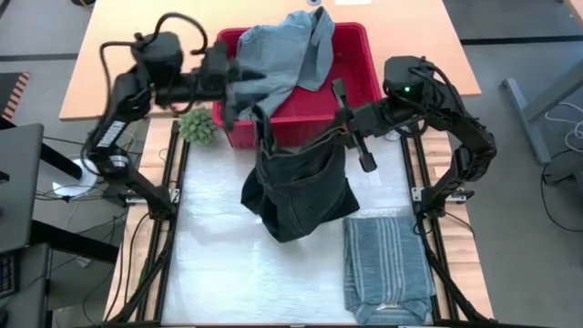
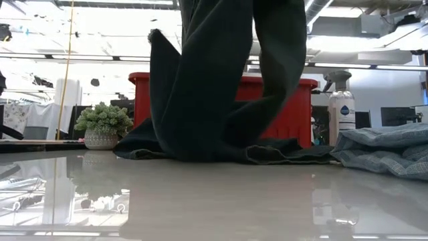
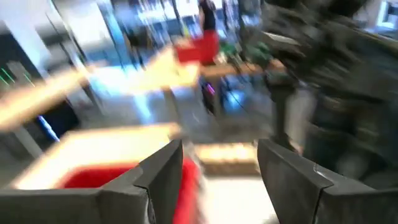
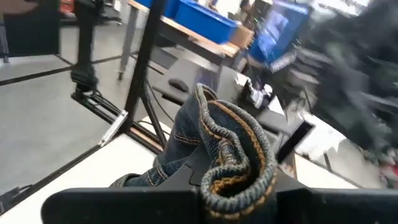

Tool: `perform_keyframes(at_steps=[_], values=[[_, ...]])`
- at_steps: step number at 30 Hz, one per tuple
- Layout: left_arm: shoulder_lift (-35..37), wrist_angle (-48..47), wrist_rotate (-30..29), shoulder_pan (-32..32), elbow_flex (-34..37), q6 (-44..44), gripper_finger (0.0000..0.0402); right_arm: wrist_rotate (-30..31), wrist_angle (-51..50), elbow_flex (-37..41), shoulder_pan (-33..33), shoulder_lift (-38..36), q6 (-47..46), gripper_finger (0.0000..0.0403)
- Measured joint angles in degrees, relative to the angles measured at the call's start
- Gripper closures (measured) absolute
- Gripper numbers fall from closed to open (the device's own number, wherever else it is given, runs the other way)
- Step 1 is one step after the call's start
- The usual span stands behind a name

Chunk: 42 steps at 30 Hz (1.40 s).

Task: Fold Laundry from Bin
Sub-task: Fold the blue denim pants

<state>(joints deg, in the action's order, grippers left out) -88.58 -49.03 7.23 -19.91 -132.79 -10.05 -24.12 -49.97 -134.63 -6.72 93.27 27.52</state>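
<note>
The red bin (image 1: pixel 360 77) stands at the table's far edge, with a light blue denim-like garment (image 1: pixel 287 55) draped over its rim. Dark navy trousers (image 1: pixel 296 196) hang in front of the bin from my right gripper (image 1: pixel 335 137), which is shut on them. My left gripper (image 1: pixel 244 96) is raised at the bin's left end, beside the trousers' upper left corner. It stands open, and in the left wrist view nothing shows between its fingers (image 3: pixel 168 168). A striped blue-grey shirt (image 1: pixel 387 264) lies folded flat at the near right. My right gripper pinches a bunched, stitched edge of the trousers (image 4: pixel 239 158) between its two fingers, several layers together. The fingers lie about level and come from the table's right. The trousers hang slack below, in two columns, and their lower end (image 2: pixel 221 152) rests on the table.
A small potted plant (image 1: pixel 198 125) stands left of the bin. A spray bottle (image 2: pixel 341 100) shows at the far right beside the bin. The white work surface (image 1: pixel 219 264) is bare at the near left. A wooden table (image 1: pixel 109 64) lies behind.
</note>
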Motion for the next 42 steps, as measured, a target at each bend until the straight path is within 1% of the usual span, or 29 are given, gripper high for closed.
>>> perform_keyframes(at_steps=[1, 3, 7, 9, 11, 14, 17, 19, 23, 25, 27, 31, 32, 34, 36, 37, 39, 42], values=[[0.79, -2.25, -0.26, 0.53, 0.0, 1.19, 0.0203, 1.75, -0.07, 0.0, -0.02, 0.18, -0.26, 0.0342], [2.41, -7.45, -2.88, 1.67, -0.1, 3.01, 0.0203, 4.83, -0.39, 0.0, -0.06, 0.69, -0.3, 0.0342], [3.92, -18.47, -13.26, 4.02, -0.15, 7.27, 0.0203, 7.73, -0.76, 0.79, 0.23, 2.91, -2.78, 0.0342], [4.11, -23.6, -17.11, 5.12, -0.05, 9.17, 0.0203, 9.53, -3.69, 0.98, 0.61, 5.14, -4.19, 0.0342], [4.54, -27.03, -18.66, 6.31, -0.02, 11.3, 0.0203, 10.7, -5.2, 1.05, 1.31, 7.97, -6.04, 0.0342], [5.61, -29.95, -19.09, 8.39, -0.07, 13.98, 0.0203, 10.77, -5.08, 1.07, 3.69, 12.7, -7.93, 0.0342], [5.91, -30.94, -19.36, 11.3, -0.11, 15.95, 0.0203, 10.48, -4.36, 1.07, 7.25, 17.19, -7.98, 0.0342], [5.95, -32.06, -20.15, 13.1, -0.07, 16.04, 0.0203, 9.56, -3.74, 1.07, 9.55, 20.22, -8.47, 0.0342], [6.64, -33.14, -23.28, 15.24, -0.09, 14.77, 0.0203, 3.37, -1.83, 1.09, 12.95, 25.78, -9.7, 0.0342], [6.7, -33.19, -24.18, 15.68, -0.13, 14.73, 0.0203, 1.25, -1.28, 1.09, 14.21, 27.91, -9.44, 0.0342], [6.54, -33.73, -24.19, 16.21, -0.11, 16.96, 0.0203, 0.19, -1.34, 0.98, 15.23, 30.3, -9.25, 0.0341], [6.12, -34.52, -24.26, 18.35, -0.09, 22.1, 0.0203, -0.06, -1.88, 1.02, 17.78, 35.94, -9.68, 0.0335], [6.06, -34.9, -24.52, 19.01, -0.09, 23.1, 0.0203, -0.64, -2.51, 1.09, 18.46, 37.34, -9.39, 0.0332], [5.97, -36.26, -25.15, 20.4, -0.09, 24.82, 0.0203, -3.76, -3.18, 1.09, 19.64, 39.41, -9.25, 0.0326], [5.97, -38.61, -26.44, 21.82, -0.09, 27.63, 0.0203, -7.85, -5.06, 1.09, 20.26, 40.19, -9.23, 0.0315], [5.98, -39.6, -27.18, 22.5, -0.09, 29.28, 0.0203, -8.89, -6.09, 1.09, 20.52, 40.17, -9.22, 0.0307], [6.2, -40.99, -27.69, 23.66, -0.08, 32.65, 0.0203, -8.8, -7.82, 1.07, 20.85, 39.49, -9.1, 0.0289], [7.18, -40.81, -27.89, 25.77, -0.07, 38.37, 0.0203, -6.79, -8.51, 1.07, 21.0, 37.08, -8.66, 0.0252]])
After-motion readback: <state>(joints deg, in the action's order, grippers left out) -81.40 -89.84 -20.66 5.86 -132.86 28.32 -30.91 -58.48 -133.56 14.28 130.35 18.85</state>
